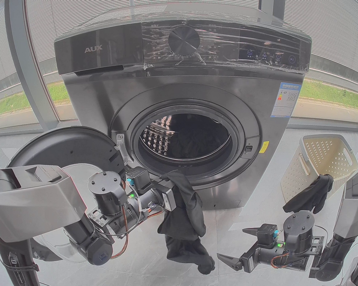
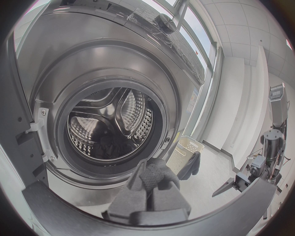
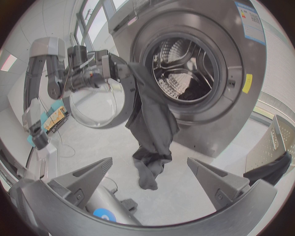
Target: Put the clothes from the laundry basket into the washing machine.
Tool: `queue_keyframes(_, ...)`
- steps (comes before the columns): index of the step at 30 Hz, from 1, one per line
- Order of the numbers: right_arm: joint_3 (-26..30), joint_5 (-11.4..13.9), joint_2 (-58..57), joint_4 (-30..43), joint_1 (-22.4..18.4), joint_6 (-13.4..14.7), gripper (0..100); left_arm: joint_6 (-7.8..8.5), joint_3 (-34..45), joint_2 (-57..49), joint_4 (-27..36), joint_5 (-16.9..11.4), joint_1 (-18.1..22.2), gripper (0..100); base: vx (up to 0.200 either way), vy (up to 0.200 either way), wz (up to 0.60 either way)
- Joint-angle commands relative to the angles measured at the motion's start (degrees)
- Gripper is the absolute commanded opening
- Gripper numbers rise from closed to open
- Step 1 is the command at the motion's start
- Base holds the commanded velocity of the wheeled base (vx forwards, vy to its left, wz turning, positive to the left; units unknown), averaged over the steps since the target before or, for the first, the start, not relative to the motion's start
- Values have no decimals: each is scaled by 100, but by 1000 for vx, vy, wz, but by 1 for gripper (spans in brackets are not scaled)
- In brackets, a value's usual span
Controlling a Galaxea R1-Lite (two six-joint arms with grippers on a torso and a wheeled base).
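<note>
Left gripper [image 1: 169,180] clenched on a dark grey garment [image 1: 186,221], which is pinched near its upper end between the fingertips [image 2: 153,176]. The fabric appears soft and matte. It is draped over the gripper and hangs below it in long, limp folds, with the lower end bunched into a narrower tail toward the pale tiled floor [image 1: 244,213].

Directly ahead of the left gripper, the round mouth of the washing machine [image 1: 107,97] is seen. Its door [image 1: 66,147] is swung fully open and lies beside the arm. Beyond the fingertips, the ribbed and perforated steel drum [image 2: 129,110] is visible, with dark clothes [image 2: 107,147] heaped at its bottom.

Right gripper [image 1: 231,244] held low, with the jaws spread wide and nothing between them. The hanging tail of the dark grey garment is seen just ahead of its fingertips.

Behind and to the outer side of the right gripper, a cream perforated laundry basket [image 1: 323,152] is upright on the floor next to the machine. A black garment [image 1: 311,195] is draped over the basket's near rim and is close to the right gripper.
</note>
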Motion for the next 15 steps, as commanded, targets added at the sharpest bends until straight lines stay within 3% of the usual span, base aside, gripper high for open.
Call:
queue_keyframes(1,357,3,238,8,4,-16,100,-10,-17,-8,-25,1,0,0,0,0,0)
queue_keyframes(4,146,12,397,-133,-5,28,100,-1,-8,-8,-34,1,0,0,0,0,0)
queue_keyframes(15,-1990,30,493,-115,-58,28,100,25,115,-104,-34,10,-88,0,0,0,0)
